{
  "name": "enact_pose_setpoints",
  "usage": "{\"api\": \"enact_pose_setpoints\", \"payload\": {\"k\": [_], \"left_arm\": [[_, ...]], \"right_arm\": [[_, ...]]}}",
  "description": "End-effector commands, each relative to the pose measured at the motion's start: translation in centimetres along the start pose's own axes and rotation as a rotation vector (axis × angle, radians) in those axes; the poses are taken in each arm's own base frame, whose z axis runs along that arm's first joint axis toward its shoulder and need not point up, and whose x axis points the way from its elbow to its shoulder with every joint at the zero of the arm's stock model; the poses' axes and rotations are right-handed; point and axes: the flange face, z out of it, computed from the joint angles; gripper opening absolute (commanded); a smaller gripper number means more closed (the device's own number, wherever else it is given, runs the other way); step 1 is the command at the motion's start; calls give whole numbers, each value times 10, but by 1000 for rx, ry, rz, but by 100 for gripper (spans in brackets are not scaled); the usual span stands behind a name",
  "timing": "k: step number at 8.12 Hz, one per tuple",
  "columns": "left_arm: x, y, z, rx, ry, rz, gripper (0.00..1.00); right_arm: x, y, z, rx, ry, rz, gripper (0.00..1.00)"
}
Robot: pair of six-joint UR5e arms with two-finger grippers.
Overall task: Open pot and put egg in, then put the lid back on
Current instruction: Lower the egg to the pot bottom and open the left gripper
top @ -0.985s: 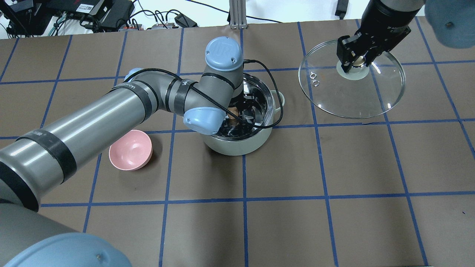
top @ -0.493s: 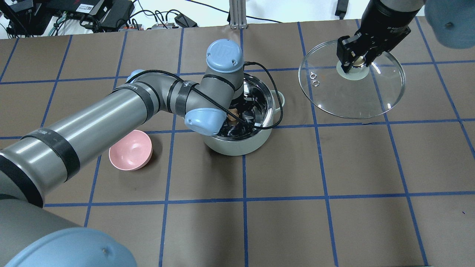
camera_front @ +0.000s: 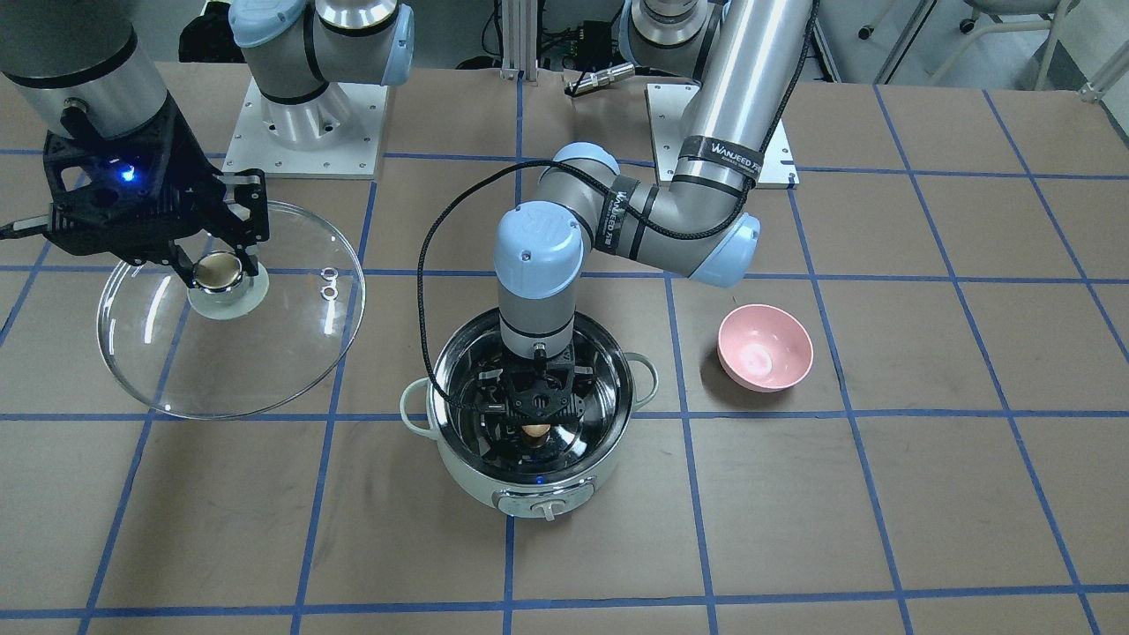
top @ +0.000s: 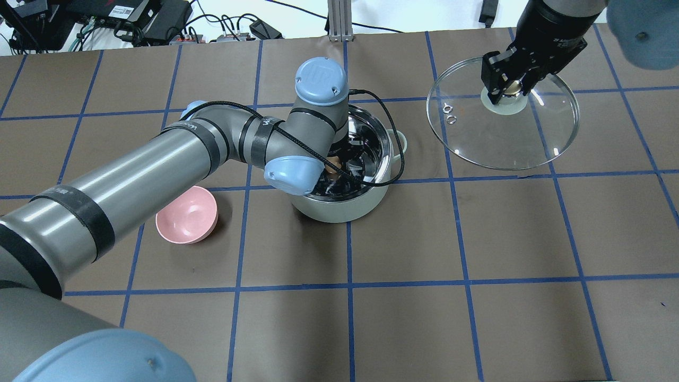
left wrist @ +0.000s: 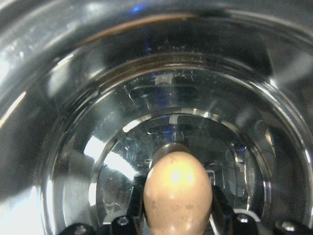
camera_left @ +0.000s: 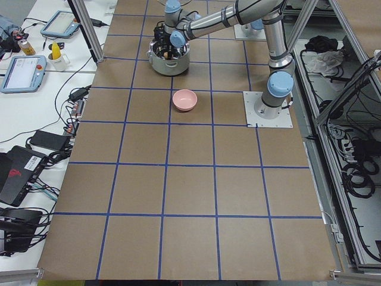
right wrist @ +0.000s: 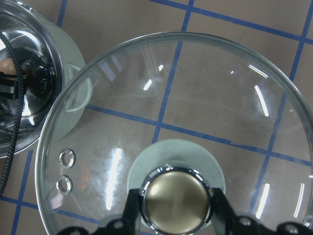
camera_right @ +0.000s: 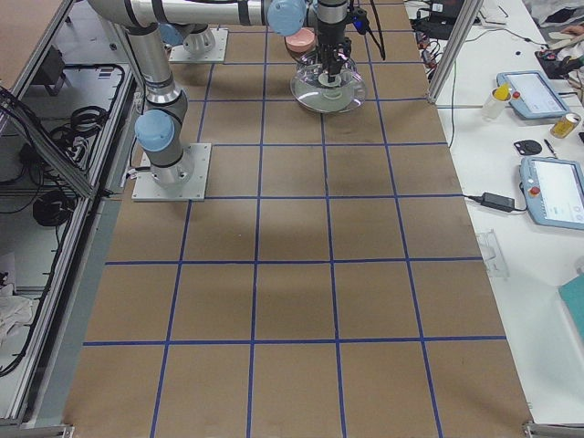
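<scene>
1. Left gripper points straight down inside the pot. The left wrist view shows its fingers pressed against both sides of the egg, which is clamped between them.
2. The egg sits low in the steel bowl, near its centre. Cannot tell whether it touches the bottom. In the front view it is only a small tan spot under the black gripper body, and in the overhead view the wrist hides most of it.
3. Right gripper is closed on the brass-coloured knob of the glass lid. The lid is off the pot and just beside it on the robot's right. Cannot tell whether its rim rests on the table.
4. Two metal vent holes lie on the side of the lid nearest the pot.
5. Writing: a black band on the left forearm carries white print, roughly "WANJEED". The blue joint cap bears the "UR" mark. White print on the right wrist is too small to read.
6. Only the front view shows the pot's control knob, with a blue light above it, and a blue light on the right gripper.
7. A black cable loops from the left arm down past the pot rim.
8. A pink bowl stands upright near the pot, on the robot's left.
</scene>
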Motion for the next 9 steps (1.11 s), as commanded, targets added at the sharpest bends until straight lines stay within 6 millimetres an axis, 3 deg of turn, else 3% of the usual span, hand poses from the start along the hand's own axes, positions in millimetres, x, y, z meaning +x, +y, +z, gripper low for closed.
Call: {"api": "enact_pose_setpoints", "payload": {"k": [1, 3, 7, 8, 9], "left_arm": [[0, 2, 2, -4, -4, 0, 58], [0, 1, 2, -3, -3, 0, 76], [0, 1, 0, 0, -2, 2, 79], [0, 1, -3, 5, -2, 1, 96], [-1, 1, -9, 11, -1, 1, 100]], "right_arm": [[0, 0, 0, 0, 0, 0, 0], [0, 0, 0, 0, 0, 0, 0], [0, 0, 0, 0, 0, 0, 0], [0, 0, 0, 0, 0, 0, 0], [0, 0, 0, -1, 0, 0, 0]]}}
